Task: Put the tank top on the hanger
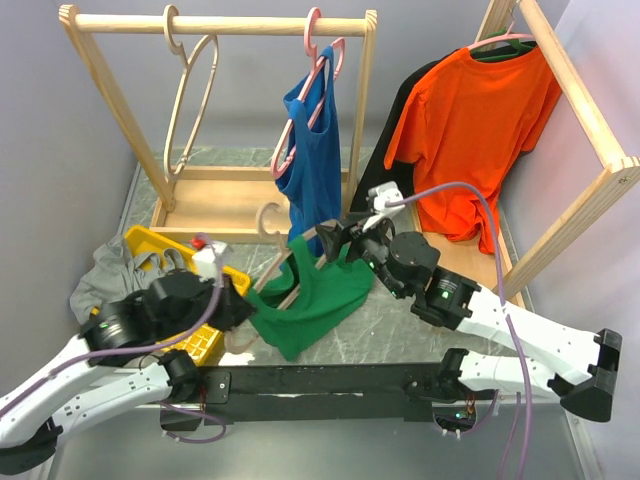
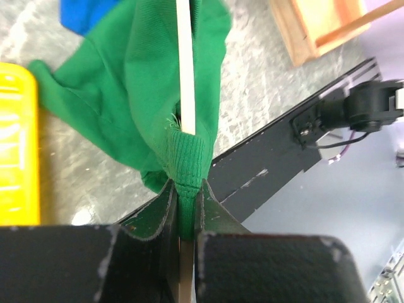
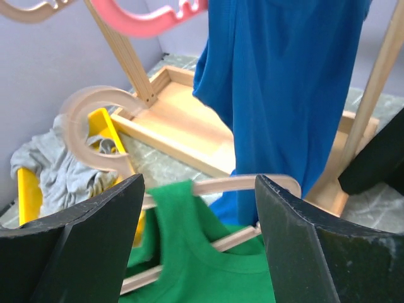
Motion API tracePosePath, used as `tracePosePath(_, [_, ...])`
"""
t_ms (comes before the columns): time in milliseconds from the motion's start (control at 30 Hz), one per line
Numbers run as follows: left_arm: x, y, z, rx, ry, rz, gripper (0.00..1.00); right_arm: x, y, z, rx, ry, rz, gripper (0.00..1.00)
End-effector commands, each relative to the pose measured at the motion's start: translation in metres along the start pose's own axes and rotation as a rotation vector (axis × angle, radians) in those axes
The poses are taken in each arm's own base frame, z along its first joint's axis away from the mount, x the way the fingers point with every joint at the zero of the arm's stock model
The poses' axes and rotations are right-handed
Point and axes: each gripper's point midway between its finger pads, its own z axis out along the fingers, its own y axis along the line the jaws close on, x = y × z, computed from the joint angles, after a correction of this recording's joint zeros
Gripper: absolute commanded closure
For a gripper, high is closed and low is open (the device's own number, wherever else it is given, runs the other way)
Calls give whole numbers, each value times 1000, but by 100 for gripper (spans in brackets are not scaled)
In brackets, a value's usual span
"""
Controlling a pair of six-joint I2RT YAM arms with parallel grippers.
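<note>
The green tank top (image 1: 318, 292) hangs partly threaded on the pale wooden hanger (image 1: 272, 222), which is tilted low over the table with its hook pointing up. My left gripper (image 1: 236, 300) is shut on a bunched fold of the tank top (image 2: 126, 95) together with the hanger's thin bar (image 2: 184, 63). My right gripper (image 1: 337, 238) is open at the hanger's far end. In the right wrist view its jaws stand wide on either side of the hanger arm (image 3: 227, 184), which has one strap of the tank top (image 3: 202, 265) draped over it.
A blue tank top (image 1: 310, 150) on a pink hanger (image 1: 322, 55) hangs from the wooden rack (image 1: 220, 22), close behind my right gripper. An empty beige hanger (image 1: 190, 90) hangs on the rack. A yellow bin (image 1: 150, 245) with a grey garment (image 1: 105, 275) sits left. An orange T-shirt (image 1: 470, 130) hangs at the right.
</note>
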Motion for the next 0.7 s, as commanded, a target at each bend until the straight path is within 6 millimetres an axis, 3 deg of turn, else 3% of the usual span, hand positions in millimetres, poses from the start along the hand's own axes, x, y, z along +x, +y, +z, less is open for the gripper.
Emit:
tracePosePath(0, [-28, -5, -37, 6, -102, -22, 99, -33, 11, 19, -16, -83, 31, 21])
tracePosePath(133, [-35, -1, -56, -22, -122, -25, 99, -35, 11, 40, -21, -96, 50, 20])
tracePosePath(267, [-39, 4, -75, -43, -138, -25, 99, -37, -7, 67, -33, -117, 127, 20])
tracePosePath(367, [-44, 6, -87, -54, -156, -29, 99, -26, -15, 88, -36, -105, 126, 20])
tracePosePath(667, [-42, 10, -103, -73, -133, -11, 99, -4, -6, 146, -55, -43, 106, 22])
